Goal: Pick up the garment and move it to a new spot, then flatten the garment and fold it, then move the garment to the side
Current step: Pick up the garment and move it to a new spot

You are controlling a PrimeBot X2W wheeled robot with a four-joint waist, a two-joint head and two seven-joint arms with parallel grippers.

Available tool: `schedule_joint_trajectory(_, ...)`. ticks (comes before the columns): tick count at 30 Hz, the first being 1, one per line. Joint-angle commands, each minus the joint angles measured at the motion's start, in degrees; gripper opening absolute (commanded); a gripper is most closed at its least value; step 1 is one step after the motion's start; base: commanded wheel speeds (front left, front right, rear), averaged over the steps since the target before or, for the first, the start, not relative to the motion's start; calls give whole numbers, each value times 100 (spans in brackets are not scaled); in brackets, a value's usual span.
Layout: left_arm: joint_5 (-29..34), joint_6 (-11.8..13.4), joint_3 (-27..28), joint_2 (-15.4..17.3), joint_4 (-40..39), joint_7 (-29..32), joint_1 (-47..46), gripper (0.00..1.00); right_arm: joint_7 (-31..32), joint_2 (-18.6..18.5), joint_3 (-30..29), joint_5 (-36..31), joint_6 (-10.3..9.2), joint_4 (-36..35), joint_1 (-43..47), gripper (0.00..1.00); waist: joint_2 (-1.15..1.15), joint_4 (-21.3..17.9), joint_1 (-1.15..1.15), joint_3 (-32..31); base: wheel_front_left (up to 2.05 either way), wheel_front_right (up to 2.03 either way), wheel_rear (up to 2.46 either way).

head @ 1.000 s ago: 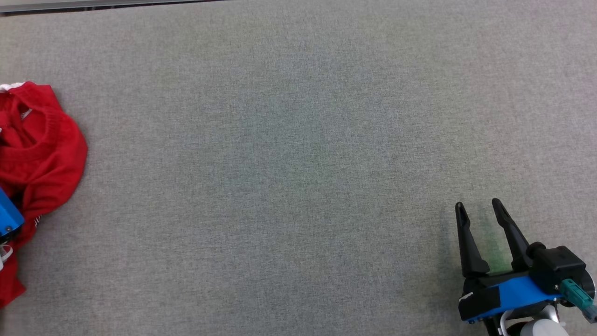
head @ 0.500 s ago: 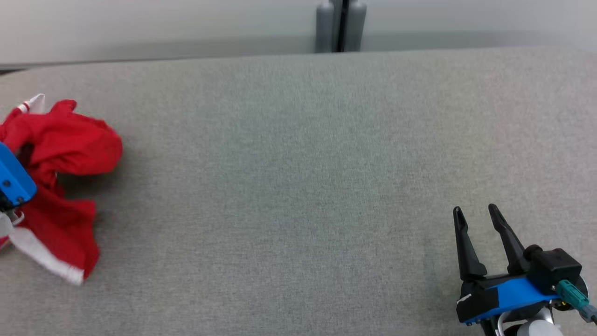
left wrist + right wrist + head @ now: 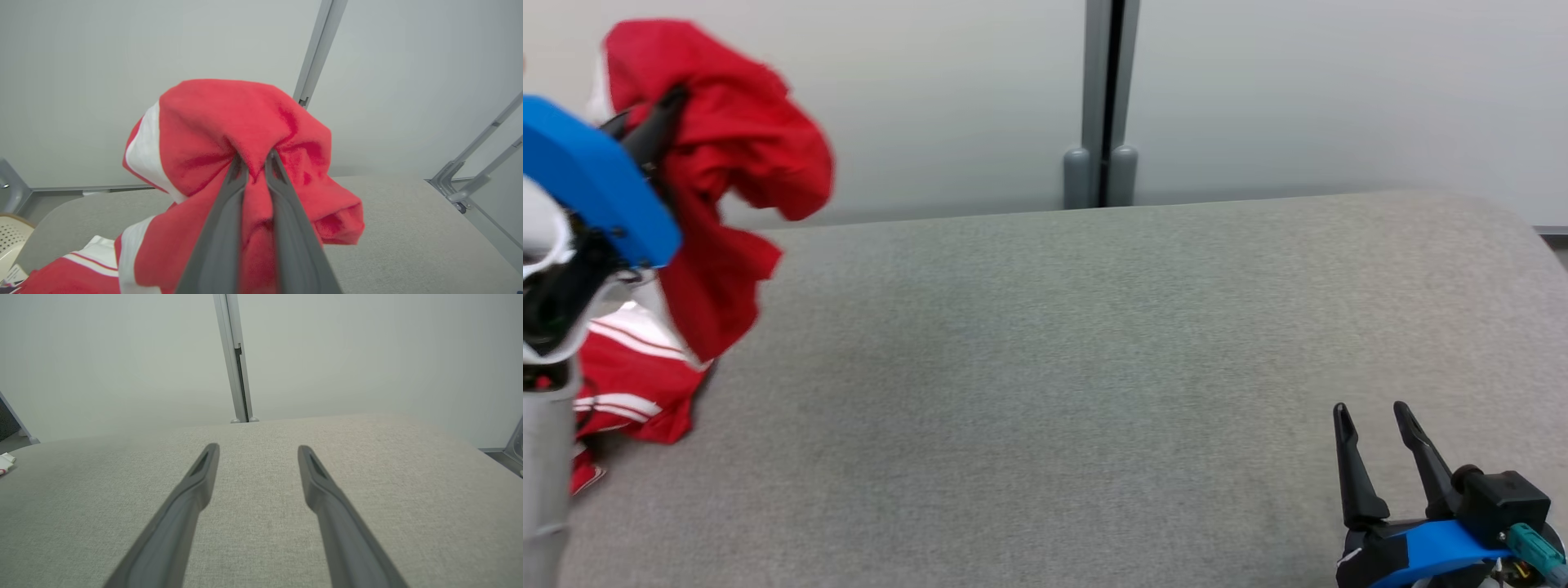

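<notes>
- Moved since a second ago: the garment (image 3: 245, 114), which lay heaped flat at the table's left edge, now hangs raised in the air. The head camera has also tilted up, so the wall showing now is the camera's shift, not a move of the things.
- Left gripper (image 3: 254, 157): fingers clenched on a bunched fold of red cloth, which wells up over and around the tips.
- Garment, look: red fabric with white bands, crumpled into a lump with no outline readable. Which part is pinched cannot be told.
- Garment, place: the upper part is draped over the left fingertips, above the table (image 3: 1054, 367) at the robot's left. The white-striped cloth on the table's left edge is a separate garment.
- Right gripper (image 3: 1370, 408): fingers spread apart, grasping nothing, low over the near right of the table and well apart from the garment.
- Table: grey cloth surface, with a broad stretch across the middle between the two arms.
- Progress, as a judgement: the pick-up is under way and the lift is not complete.
- Left to do: carrying to a new spot, flattening, folding and moving aside.
</notes>
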Motion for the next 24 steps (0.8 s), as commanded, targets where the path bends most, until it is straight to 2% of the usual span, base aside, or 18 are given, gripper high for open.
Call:
schedule_joint_trajectory(1,-53,-38,-68,-139,-69,-40,-105,0,15,-23,2,-13,3,-33,37,100,0,-147,1,-111,0,0,0)
schedule_joint_trajectory(6,-140,-172,-417,-638,-306,-173,-246,0,97,-22,6,-41,3,-162,72,100,0,-426,1,-132,0,0,0)
schedule_joint_trajectory(10,-42,-337,-899,-956,-221,-223,-18,0,187,-22,-19,-84,3,-283,109,100,0,-709,1,-85,0,0,0)
schedule_joint_trajectory(17,225,-574,-1618,-1391,409,-700,551,0,304,-22,-96,-88,3,-488,164,100,0,-1215,1,79,0,0,0)
schedule_joint_trajectory(24,607,-729,-2281,-1731,1396,-1405,920,0,253,-21,-60,25,3,-469,133,100,0,-1456,1,289,0,0,0)
